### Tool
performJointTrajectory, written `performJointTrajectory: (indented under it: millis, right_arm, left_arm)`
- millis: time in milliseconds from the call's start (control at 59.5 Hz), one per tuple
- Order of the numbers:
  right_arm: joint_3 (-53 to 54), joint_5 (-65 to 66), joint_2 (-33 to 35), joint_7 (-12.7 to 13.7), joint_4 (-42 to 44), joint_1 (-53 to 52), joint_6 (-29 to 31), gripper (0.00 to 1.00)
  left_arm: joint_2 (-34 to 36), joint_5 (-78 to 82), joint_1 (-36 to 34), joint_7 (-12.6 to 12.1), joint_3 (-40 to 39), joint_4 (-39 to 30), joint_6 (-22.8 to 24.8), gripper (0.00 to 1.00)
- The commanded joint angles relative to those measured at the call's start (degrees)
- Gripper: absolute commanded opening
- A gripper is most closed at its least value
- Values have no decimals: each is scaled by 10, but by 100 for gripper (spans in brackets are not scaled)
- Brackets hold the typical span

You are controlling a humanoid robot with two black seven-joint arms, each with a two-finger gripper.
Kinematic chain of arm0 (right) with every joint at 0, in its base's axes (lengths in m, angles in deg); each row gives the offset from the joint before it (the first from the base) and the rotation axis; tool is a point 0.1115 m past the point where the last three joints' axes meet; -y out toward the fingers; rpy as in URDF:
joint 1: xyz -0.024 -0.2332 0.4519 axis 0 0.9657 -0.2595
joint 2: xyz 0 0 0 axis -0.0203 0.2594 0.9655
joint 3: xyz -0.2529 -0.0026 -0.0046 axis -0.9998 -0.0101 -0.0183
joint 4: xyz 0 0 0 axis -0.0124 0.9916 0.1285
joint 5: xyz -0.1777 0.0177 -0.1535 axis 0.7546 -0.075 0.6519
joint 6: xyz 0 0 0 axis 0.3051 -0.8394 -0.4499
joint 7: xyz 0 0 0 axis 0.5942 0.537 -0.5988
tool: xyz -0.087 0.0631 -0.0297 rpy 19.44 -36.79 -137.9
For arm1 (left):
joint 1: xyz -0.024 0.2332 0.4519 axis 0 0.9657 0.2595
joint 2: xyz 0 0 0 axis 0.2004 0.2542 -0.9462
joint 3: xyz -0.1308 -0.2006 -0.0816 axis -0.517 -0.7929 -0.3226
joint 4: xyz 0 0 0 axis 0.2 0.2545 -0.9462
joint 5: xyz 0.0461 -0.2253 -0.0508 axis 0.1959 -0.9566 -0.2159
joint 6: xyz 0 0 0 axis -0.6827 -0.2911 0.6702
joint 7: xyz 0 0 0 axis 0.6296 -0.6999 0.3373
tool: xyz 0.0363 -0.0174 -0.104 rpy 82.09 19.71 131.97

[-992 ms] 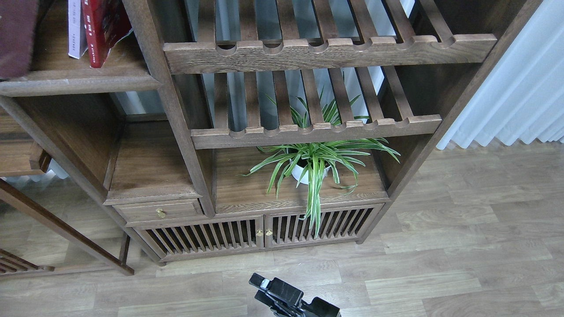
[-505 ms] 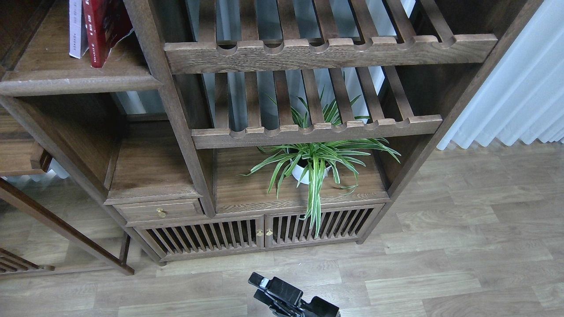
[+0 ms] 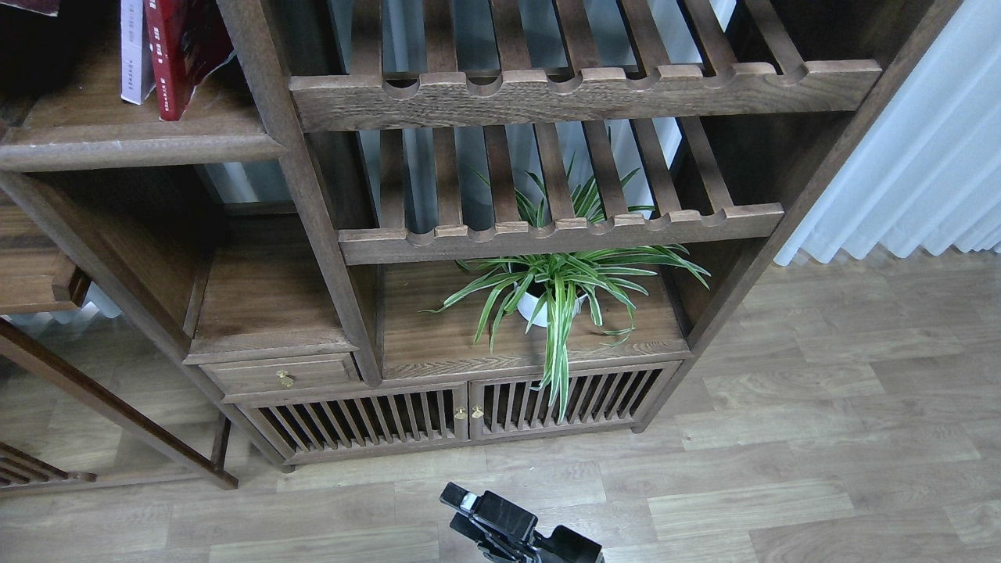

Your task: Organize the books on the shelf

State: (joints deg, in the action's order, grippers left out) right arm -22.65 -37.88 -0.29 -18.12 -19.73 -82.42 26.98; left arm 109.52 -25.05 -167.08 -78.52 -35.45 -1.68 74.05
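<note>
We are viewing the upright bright red paperback [image 3: 184,55] and pale white-lavender paperback [image 3: 134,51] standing on the dark brown plank shelf [image 3: 141,145], far up-left of our one visible black gripper [image 3: 500,524], whose arm and jaw state we cannot tell.

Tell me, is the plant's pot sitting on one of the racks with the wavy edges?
No, the white pot stands on the flat wooden cabinet top below the lower rack.

The solid plank shelf [image 3: 117,145] carries two upright books near its right post: a pale white-lavender book [image 3: 133,55] and, touching its right side, a bright red book [image 3: 184,55].
</note>
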Motion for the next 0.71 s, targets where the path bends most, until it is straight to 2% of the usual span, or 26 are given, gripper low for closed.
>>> performJointTrajectory:
  millis: [0,101,185,303,370,488,606,690]
  right_arm:
    - [0,0,0,0,0,0,0,89]
    - [0,0,0,0,0,1,0,89]
    - [0,0,0,0,0,0,0,89]
    - [0,0,0,0,0,0,0,89]
    - [0,0,0,0,0,0,0,89]
    - [0,0,0,0,0,0,0,89]
    - [1,0,0,0,0,0,0,89]
    - [1,0,0,-1,0,0,0,89]
  left_arm:
    - [-32,5,-3,-1,7,31,0,6]
    - [-63,11,-3,0,7,65,0,9]
    - [-90,21,-2,2,-2,87,0,17]
    - [-103,23,0,6,-6,96,0,30]
    - [-105,21,4,11,-8,96,0,46]
    - [-105,15,8,20,-10,93,0,66]
    - [-96,13,8,28,-20,80,0,77]
    - [-83,11,11,34,-36,55,0,79]
